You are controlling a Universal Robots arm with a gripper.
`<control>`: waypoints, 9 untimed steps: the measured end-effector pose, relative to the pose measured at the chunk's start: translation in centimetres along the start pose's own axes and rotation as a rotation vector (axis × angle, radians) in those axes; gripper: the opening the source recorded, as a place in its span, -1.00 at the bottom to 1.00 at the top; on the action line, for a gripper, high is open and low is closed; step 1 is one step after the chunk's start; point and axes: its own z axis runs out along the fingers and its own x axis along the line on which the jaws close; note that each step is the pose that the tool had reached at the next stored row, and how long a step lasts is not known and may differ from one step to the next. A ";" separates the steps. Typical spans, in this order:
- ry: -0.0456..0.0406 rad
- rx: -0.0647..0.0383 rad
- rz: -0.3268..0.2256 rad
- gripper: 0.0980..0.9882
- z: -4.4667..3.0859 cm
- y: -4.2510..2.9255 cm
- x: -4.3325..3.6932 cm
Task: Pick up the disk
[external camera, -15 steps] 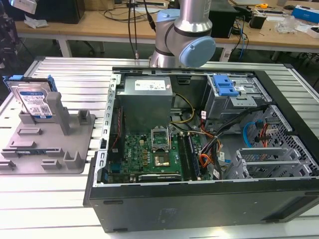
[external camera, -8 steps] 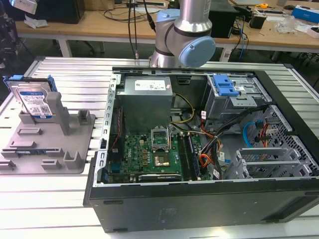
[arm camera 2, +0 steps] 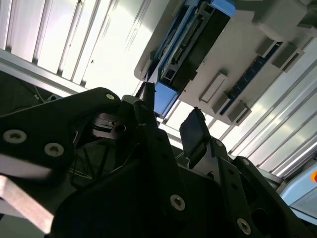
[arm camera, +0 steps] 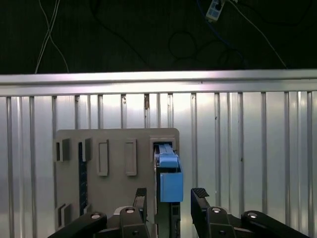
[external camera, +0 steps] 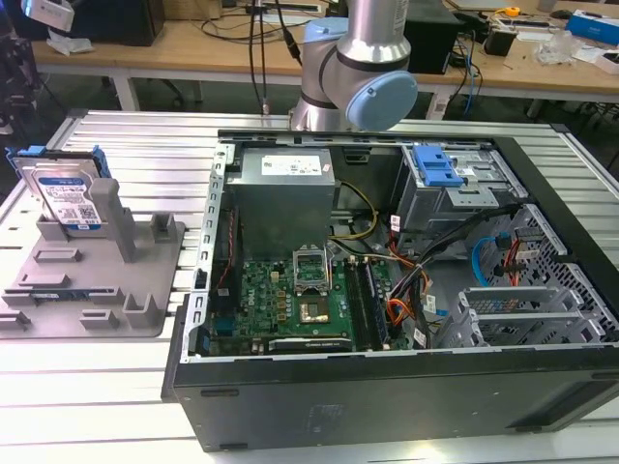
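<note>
Disk [external camera: 64, 195]: silver, white-and-blue label, blue rails. Fixture [external camera: 97, 280]: plain grey. Tabletop [external camera: 87, 387]: silver, ribbed in parallel lines. Gripper [arm camera: 170, 193]: black. Computer case [external camera: 387, 411]: black.

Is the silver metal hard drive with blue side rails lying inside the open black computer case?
No, the hard drive stands on edge in the grey plastic fixture, outside the computer case, in the exterior view.

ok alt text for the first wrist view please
Open black claw with its fingers framing, without touching, the blue end of the disk, which stands edge-on in a grey fixture. The fixture rests on a ribbed metal table, with cables in the dark beyond.
</note>
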 end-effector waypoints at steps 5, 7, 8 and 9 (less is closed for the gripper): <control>0.0000 0.000 0.000 -0.14 0.43 0.00 -0.02; 0.0000 0.000 0.000 -0.14 0.75 0.00 -0.02; 0.0000 0.000 0.000 -0.14 0.86 -0.01 -0.03; 0.0000 0.000 0.000 -0.14 0.96 -0.01 -0.03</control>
